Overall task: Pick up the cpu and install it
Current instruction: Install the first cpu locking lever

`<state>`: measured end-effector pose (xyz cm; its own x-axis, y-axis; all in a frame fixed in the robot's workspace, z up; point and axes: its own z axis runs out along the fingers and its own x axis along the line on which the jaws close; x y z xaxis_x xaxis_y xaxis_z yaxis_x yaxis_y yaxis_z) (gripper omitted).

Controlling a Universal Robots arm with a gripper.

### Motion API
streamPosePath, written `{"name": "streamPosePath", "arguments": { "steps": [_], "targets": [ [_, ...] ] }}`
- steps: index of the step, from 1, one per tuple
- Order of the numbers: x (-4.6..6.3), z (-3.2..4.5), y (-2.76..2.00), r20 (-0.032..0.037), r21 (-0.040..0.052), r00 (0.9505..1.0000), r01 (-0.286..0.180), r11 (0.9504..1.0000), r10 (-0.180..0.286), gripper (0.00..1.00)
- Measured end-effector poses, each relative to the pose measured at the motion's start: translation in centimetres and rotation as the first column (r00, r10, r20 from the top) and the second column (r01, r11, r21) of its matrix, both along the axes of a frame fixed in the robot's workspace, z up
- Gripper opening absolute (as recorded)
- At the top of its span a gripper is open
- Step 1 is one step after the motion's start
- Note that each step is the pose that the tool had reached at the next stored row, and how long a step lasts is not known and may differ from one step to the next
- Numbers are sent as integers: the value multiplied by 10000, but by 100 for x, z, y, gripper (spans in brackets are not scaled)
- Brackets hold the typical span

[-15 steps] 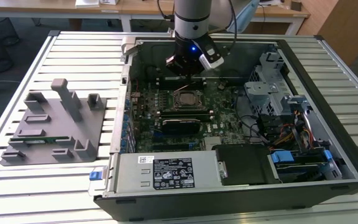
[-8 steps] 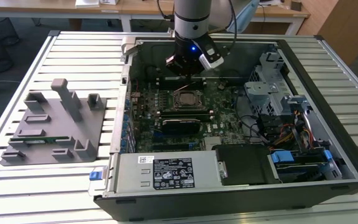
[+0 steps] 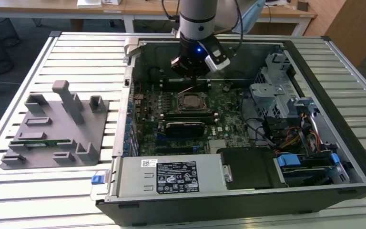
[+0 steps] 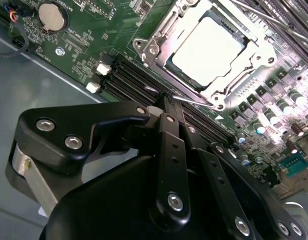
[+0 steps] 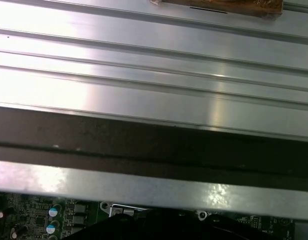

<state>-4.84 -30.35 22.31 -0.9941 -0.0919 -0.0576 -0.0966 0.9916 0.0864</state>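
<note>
The cpu (image 4: 206,50), a silvery square, lies flat in the motherboard socket (image 3: 189,100), and the socket's metal frame (image 4: 159,40) lies around its edges. My gripper (image 4: 168,100) hangs just beside the socket, above the black memory slots (image 4: 129,80), with its black fingers drawn together and shut. A thin metal socket lever (image 4: 194,102) runs from right at the fingertips toward the socket's corner; whether it is pinched I cannot tell. In the exterior view my gripper (image 3: 189,78) hovers over the back part of the open computer case, with the lever (image 3: 186,89) slanting up toward it.
A grey fixture plate (image 3: 49,129) on the slatted table at the exterior view's left holds a green memory stick (image 3: 40,142). Inside the case are the power supply (image 3: 170,176) in front and a drive cage (image 3: 278,90) at the right. The case wall (image 5: 154,145) stands close behind the wrist.
</note>
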Motion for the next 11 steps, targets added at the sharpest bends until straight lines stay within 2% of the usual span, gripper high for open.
{"name": "streamPosePath", "arguments": {
  "steps": [5,11],
  "targets": [
    [41,-31,0,0,1,10000,-1,10000,1,11],
    [53,-103,0,1,1,10000,0,10000,0,11]
  ]
}}
